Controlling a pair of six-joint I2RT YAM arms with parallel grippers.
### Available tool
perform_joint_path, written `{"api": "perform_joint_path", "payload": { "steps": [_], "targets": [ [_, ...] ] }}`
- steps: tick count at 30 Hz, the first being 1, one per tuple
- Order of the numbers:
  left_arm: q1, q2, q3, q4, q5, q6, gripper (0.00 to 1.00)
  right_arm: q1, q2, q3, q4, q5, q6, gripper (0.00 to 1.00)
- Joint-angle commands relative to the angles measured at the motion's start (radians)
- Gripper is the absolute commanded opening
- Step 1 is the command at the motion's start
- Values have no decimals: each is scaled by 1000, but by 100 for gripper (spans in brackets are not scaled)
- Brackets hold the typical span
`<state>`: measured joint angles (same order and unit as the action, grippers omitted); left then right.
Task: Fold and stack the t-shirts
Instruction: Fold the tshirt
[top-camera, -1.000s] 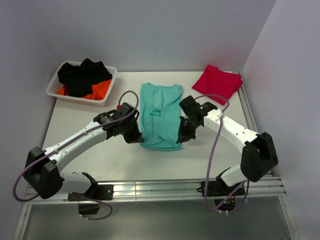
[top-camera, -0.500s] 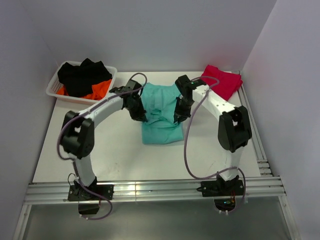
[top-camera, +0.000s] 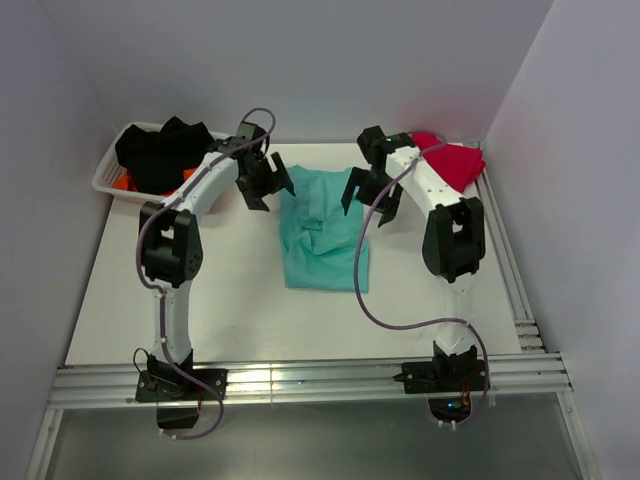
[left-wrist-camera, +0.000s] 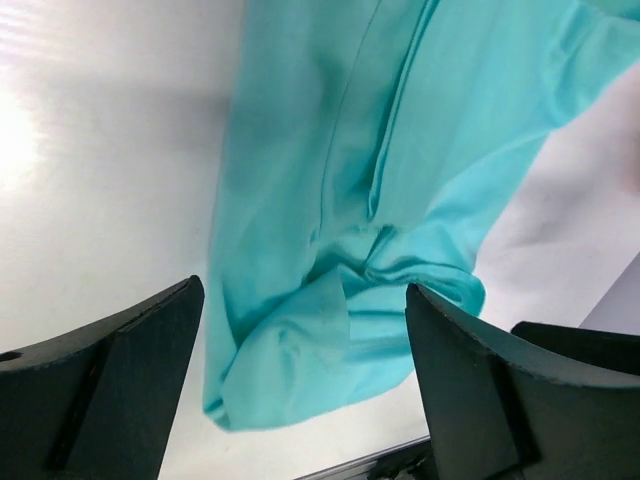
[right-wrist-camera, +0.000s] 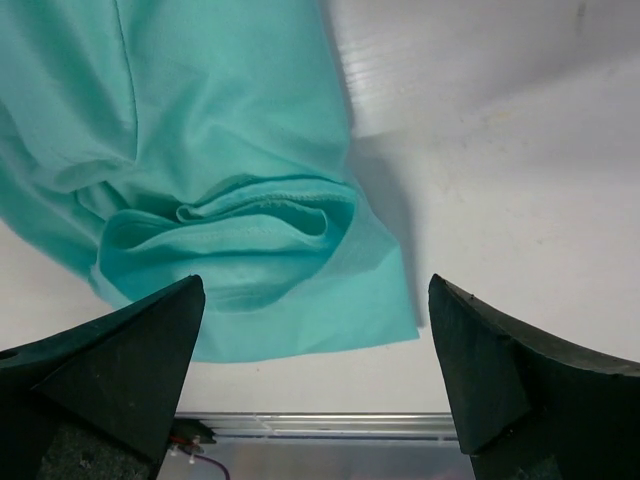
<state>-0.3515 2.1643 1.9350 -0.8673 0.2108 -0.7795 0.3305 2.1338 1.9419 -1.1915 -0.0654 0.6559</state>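
The teal t-shirt (top-camera: 322, 238) lies folded and a bit rumpled in the middle of the table. My left gripper (top-camera: 274, 186) hovers open at its far left corner, and my right gripper (top-camera: 357, 190) hovers open at its far right corner. Neither holds anything. The left wrist view looks down on the teal t-shirt (left-wrist-camera: 400, 150) with its bunched fold between the spread fingers (left-wrist-camera: 110, 380). The right wrist view shows the teal t-shirt (right-wrist-camera: 220, 120) with a doubled hem, clear of the wide fingers (right-wrist-camera: 540, 390). The red t-shirt (top-camera: 455, 165) lies folded at the back right.
A white basket (top-camera: 108, 183) at the back left holds black and orange clothes. The right arm's upper link reaches past the red shirt. A metal rail (top-camera: 300, 380) runs along the table's near edge. Walls close in the back and both sides.
Both grippers carried the teal shirt's near edge toward the back, folding it over. They then opened and let go of the cloth at the far end.
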Motion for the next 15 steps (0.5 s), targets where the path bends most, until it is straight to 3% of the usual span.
{"api": "perform_joint_path", "payload": {
  "steps": [1,6,10,15],
  "targets": [
    [-6,-165,-40,-29,-57,-30,88,-13,-159,-33,-2,35,-25,100],
    [-23,-416,-373,117,-31,-82,78,-11,-282,-202,68,-10,-22,100],
    [-95,-521,-586,168,-44,-90,71,-7,-430,-366,125,-27,-19,100],
    [-199,-624,-879,318,-1,-171,67,-4,-616,-754,314,-109,-18,100]
  ]
}}
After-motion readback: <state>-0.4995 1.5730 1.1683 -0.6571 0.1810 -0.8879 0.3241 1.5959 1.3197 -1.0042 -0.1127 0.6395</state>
